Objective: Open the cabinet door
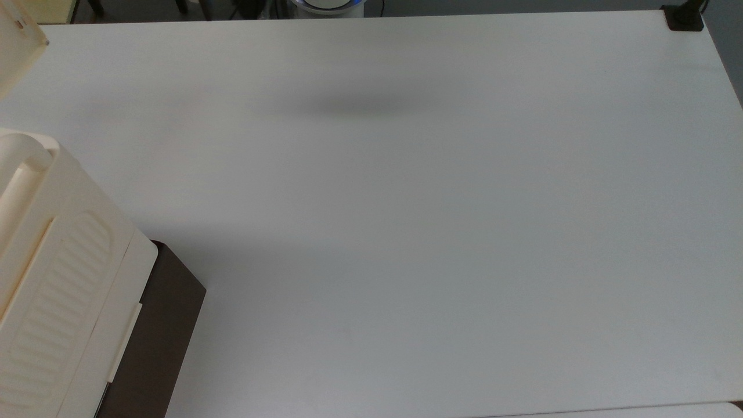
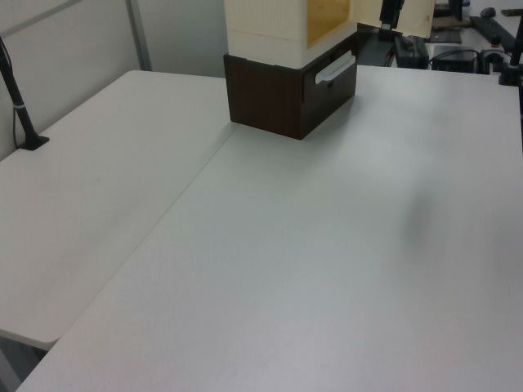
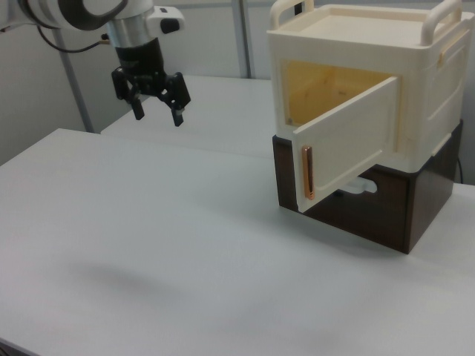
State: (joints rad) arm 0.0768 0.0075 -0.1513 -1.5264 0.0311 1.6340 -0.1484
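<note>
You are looking at a wide white table (image 1: 441, 232) filling most of the top view, its matte surface taking soft, even light. A faint grey shadow (image 1: 354, 106) is lying across it near the far edge. In the left view a seam (image 2: 176, 208) is running where two tabletops are meeting. A black clamp (image 1: 684, 17) is gripping the top view's upper right corner. Pale partition walls (image 3: 44, 104) with grey metal posts (image 3: 74, 89) are standing behind the table, and dark equipment (image 2: 478, 37) is sitting at the left view's upper right.
</note>
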